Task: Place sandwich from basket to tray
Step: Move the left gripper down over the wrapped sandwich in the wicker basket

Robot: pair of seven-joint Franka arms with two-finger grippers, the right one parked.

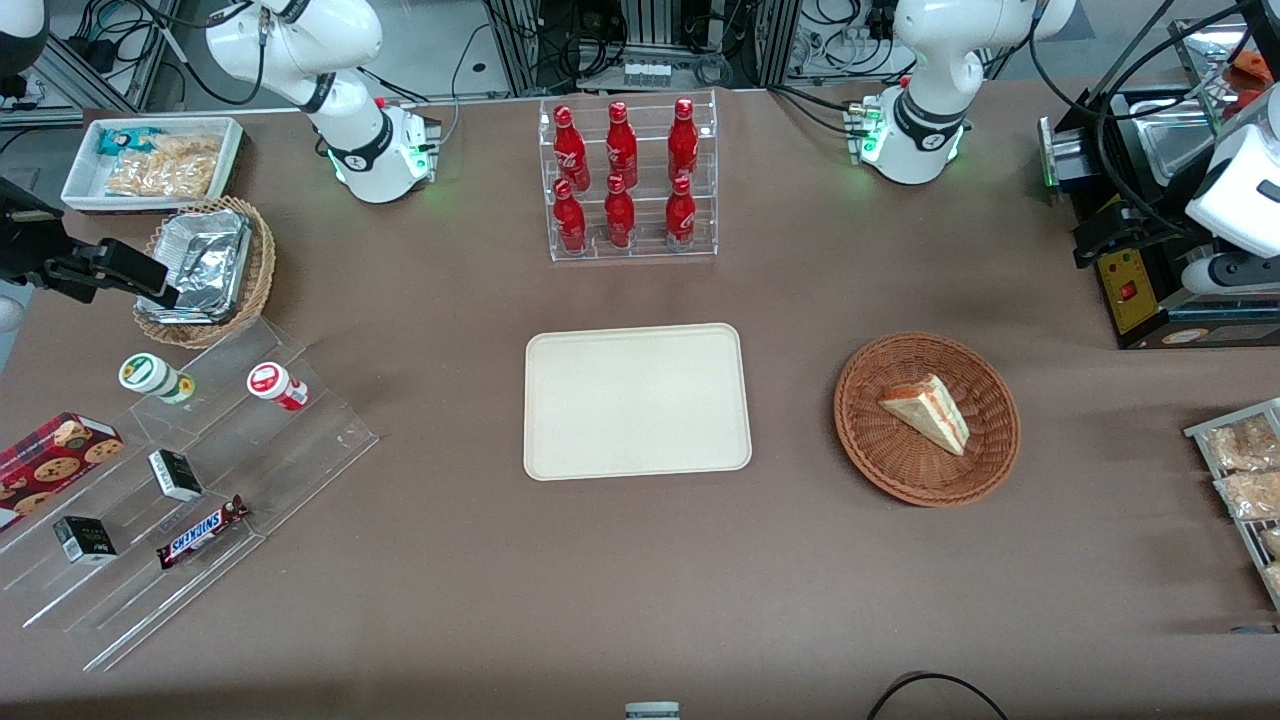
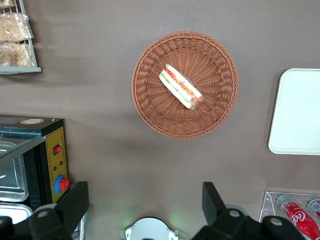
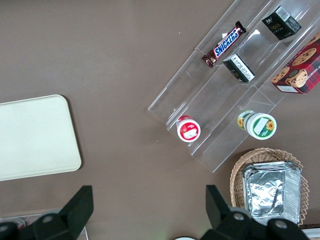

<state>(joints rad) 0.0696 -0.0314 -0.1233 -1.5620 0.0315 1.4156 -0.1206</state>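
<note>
The sandwich (image 1: 928, 410) (image 2: 181, 86), a pale wedge with red, orange and green layers, lies in the round reddish-brown basket (image 1: 870, 440) (image 2: 150, 100). The cream tray (image 1: 636, 400) (image 2: 297, 110) sits bare beside the basket, toward the parked arm's end. My gripper (image 1: 1095, 235) (image 2: 145, 192) hangs high toward the working arm's end of the table, farther from the front camera than the basket and well apart from it. It is open, its black fingers (image 2: 80, 195) wide apart with nothing between them.
An acrylic rack of red bottles (image 1: 628, 180) stands farther back than the tray. A black appliance with a yellow panel (image 1: 1140, 290) (image 2: 55, 160) sits to one side of my gripper. A rack of snack packets (image 1: 1245, 470) is beside the basket. Acrylic steps with snacks (image 1: 180, 480) lie toward the parked arm's end.
</note>
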